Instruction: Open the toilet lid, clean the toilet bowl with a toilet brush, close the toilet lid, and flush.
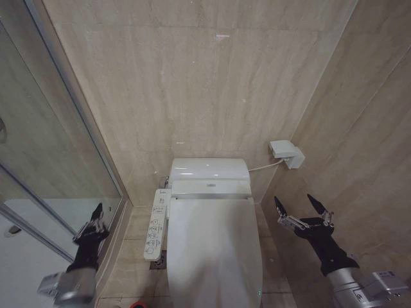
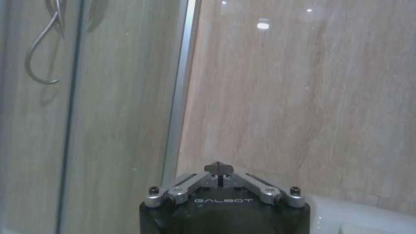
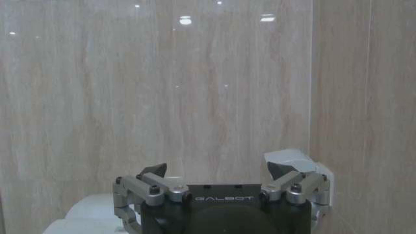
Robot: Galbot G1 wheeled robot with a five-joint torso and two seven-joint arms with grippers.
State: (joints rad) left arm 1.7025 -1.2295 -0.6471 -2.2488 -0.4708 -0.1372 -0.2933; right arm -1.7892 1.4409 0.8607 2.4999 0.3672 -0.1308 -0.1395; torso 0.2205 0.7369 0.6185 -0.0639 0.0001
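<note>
While the toilet lid (image 1: 212, 250) lies closed between both arms, the left gripper (image 1: 97, 215) hovers with fingers together and the right gripper (image 1: 297, 206) with fingers spread apart.

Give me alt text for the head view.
A large glossy white plastic toilet lid lies shut between two raised grippers: the left gripper, closed, beside the glass shower door, and the right gripper, open, near the beige tiled wall.

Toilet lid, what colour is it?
The toilet lid is glossy white, shut over the bowl; the head view shows it best.
</note>
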